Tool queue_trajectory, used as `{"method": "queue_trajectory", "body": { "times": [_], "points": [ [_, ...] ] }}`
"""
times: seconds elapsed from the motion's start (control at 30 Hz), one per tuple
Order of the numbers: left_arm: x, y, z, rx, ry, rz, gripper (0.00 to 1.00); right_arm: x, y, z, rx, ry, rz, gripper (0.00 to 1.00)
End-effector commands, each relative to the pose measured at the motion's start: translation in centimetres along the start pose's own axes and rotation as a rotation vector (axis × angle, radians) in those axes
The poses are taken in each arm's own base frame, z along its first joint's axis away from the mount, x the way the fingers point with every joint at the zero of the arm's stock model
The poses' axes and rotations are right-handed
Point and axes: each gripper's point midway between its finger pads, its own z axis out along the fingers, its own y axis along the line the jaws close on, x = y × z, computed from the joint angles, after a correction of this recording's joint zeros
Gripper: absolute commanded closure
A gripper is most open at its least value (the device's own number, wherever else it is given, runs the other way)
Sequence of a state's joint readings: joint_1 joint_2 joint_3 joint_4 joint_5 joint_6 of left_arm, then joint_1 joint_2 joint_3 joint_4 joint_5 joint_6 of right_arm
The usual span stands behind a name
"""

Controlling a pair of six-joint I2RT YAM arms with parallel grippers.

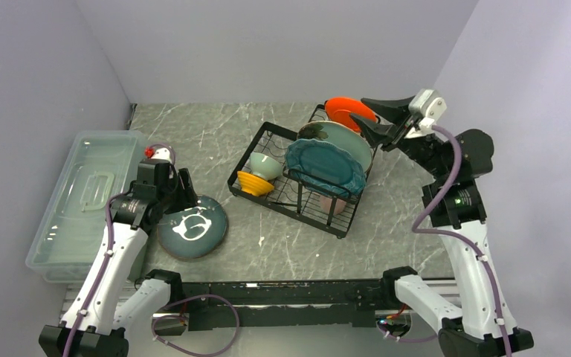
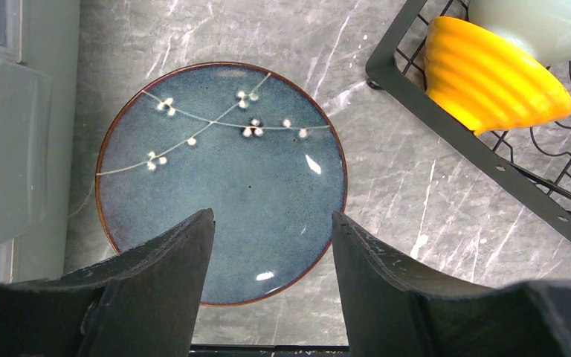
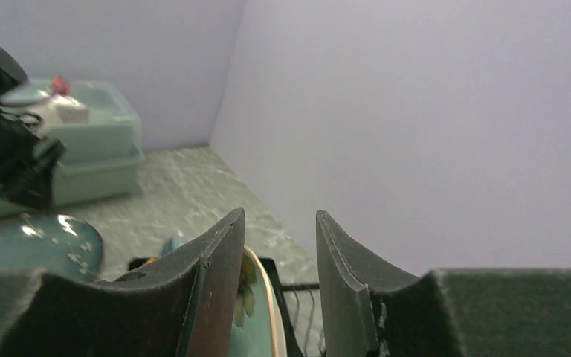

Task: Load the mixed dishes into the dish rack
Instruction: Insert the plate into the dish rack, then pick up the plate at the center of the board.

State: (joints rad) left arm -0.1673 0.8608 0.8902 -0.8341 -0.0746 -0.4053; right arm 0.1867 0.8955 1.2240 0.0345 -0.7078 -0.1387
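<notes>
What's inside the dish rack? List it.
Orange-yellow bowl, pale green bowl, scalloped teal plate, paler plate behind it, orange-red plate. A pink mug shows partly beneath the plates; the rest of it is covered.

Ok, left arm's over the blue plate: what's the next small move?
Probably lower the left gripper to the near rim of the blue plate: the jaws stand open above it, and the plate lies flat on the table, outside the dish rack.
</notes>
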Motion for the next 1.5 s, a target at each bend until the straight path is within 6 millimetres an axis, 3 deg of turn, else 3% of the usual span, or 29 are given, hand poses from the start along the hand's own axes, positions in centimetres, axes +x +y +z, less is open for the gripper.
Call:
{"method": "queue_trajectory", "body": {
  "times": [0.0, 0.07, 0.17, 0.37, 0.47, 0.63, 0.7, 0.83, 1.27, 1.47],
  "points": [
    [-0.5, -0.5, 0.0, 0.027, -0.023, 0.013, 0.34, -4.0, 1.5, 0.8, -0.073, -0.063, 0.131, 0.58],
    [-0.6, -0.5, -0.1, 0.025, -0.024, 0.013, 0.34, -5.0, 2.9, 1.1, -0.114, -0.092, 0.174, 0.60],
    [-0.6, -0.4, 0.0, 0.022, -0.025, 0.011, 0.34, -5.8, 5.8, 1.9, -0.224, -0.103, 0.272, 0.55],
    [-0.7, -0.2, -0.2, 0.008, -0.032, 0.007, 0.32, -5.1, 11.9, 3.9, -0.296, -0.020, 0.351, 0.57],
    [-0.7, 0.0, -0.1, -0.003, -0.034, 0.002, 0.28, -3.4, 15.1, 5.1, -0.307, 0.082, 0.404, 0.57],
    [-0.7, 0.5, 0.0, -0.038, -0.030, -0.006, 0.24, 0.6, 21.1, 6.5, -0.227, 0.233, 0.374, 0.57],
    [-0.6, 0.8, 0.1, -0.053, -0.028, -0.012, 0.22, 3.0, 23.1, 7.0, -0.154, 0.331, 0.358, 0.56],
    [-0.6, 1.0, 0.1, -0.068, -0.024, -0.017, 0.20, 6.7, 27.0, 6.7, -0.043, 0.477, 0.375, 0.51],
    [-1.4, 2.3, -1.4, -0.125, -0.102, -0.059, 0.16, 19.7, 34.9, 3.4, 0.081, 0.801, 0.571, 0.46],
    [-1.8, 2.7, -2.4, -0.134, -0.149, -0.077, 0.14, 24.6, 37.9, 3.9, 0.188, 0.908, 0.687, 0.42]
  ]
}}
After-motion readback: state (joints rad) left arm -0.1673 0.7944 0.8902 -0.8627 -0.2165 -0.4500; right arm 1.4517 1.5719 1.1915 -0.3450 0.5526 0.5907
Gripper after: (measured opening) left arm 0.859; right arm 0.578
